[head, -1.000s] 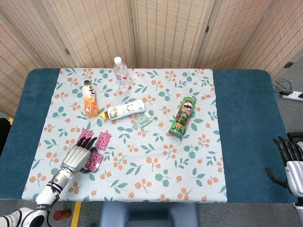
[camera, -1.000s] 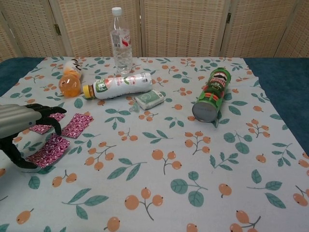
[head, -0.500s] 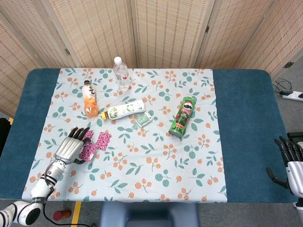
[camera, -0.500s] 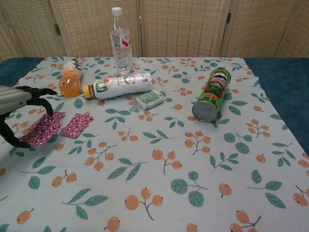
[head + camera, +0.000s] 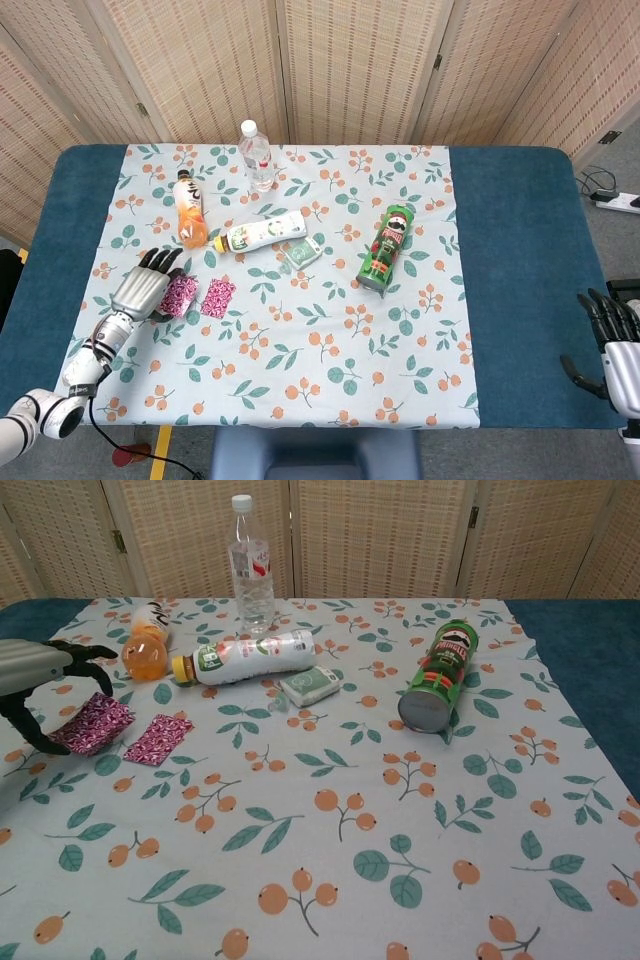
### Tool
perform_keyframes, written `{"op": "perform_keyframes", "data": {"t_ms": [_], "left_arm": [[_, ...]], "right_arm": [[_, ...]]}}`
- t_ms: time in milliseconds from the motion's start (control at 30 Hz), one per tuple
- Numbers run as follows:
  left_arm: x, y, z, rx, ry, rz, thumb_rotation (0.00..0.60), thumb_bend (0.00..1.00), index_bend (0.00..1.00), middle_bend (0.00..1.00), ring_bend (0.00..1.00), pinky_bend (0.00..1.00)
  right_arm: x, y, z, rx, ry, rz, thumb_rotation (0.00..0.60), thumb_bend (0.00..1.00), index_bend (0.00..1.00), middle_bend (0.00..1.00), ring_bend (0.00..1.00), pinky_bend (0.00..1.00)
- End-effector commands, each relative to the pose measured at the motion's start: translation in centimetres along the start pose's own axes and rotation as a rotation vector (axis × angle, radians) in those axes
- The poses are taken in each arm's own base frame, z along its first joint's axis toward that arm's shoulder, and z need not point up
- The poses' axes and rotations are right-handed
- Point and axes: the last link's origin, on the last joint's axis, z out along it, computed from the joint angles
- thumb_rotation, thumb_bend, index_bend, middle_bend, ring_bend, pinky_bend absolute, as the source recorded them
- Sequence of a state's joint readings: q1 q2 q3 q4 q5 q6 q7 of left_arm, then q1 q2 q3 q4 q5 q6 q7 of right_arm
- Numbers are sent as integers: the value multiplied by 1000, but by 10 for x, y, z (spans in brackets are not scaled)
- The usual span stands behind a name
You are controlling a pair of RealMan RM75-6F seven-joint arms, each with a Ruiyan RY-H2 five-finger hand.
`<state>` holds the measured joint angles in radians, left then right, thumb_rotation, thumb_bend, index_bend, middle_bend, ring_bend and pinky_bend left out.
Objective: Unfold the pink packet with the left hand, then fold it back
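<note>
The pink packet (image 5: 180, 295) lies on the left of the floral cloth, with a second pink panel (image 5: 218, 297) flat just to its right. In the chest view the left panel (image 5: 95, 723) is tilted up a little and the right panel (image 5: 158, 739) lies flat. My left hand (image 5: 143, 290) arches over the left panel (image 5: 40, 680). Its thumb is at the panel's near-left corner and its fingertips (image 5: 98, 680) are at the far edge, holding it. My right hand (image 5: 612, 345) hangs off the table's right side with its fingers apart, holding nothing.
An orange juice bottle (image 5: 190, 210) lies just beyond the left hand, and a white bottle (image 5: 265, 231) lies on its side to the right. Further off are an upright water bottle (image 5: 257, 155), a small green pack (image 5: 302, 252) and a green chips can (image 5: 386, 247).
My left hand has moved away from the table's front edge and to the left, bringing the near pink panel up over the far one. Three spread panels are now two. The right hand stays put.
</note>
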<state>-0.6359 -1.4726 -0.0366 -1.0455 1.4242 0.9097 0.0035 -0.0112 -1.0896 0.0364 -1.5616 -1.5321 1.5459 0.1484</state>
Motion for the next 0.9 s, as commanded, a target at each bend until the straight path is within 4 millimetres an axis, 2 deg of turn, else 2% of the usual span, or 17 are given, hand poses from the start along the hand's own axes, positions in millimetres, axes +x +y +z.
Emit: {"op": "perform_keyframes", "data": {"t_ms": [33, 500, 900], "left_arm": [[-3, 0, 10, -47, -9, 12, 600, 94, 286, 0, 0, 0], [-8, -10, 27, -74, -21, 35, 600, 94, 282, 0, 0, 0], [-13, -20, 28, -55, -45, 39, 600, 94, 282, 0, 0, 0]], "right_arm": [[1, -1, -1, -2, 1, -3, 600, 335, 40, 60, 23, 0], [1, -6, -7, -19, 6, -7, 600, 335, 39, 60, 23, 0], [1, -7, -8, -23, 9, -5, 600, 335, 40, 60, 23, 0]]}}
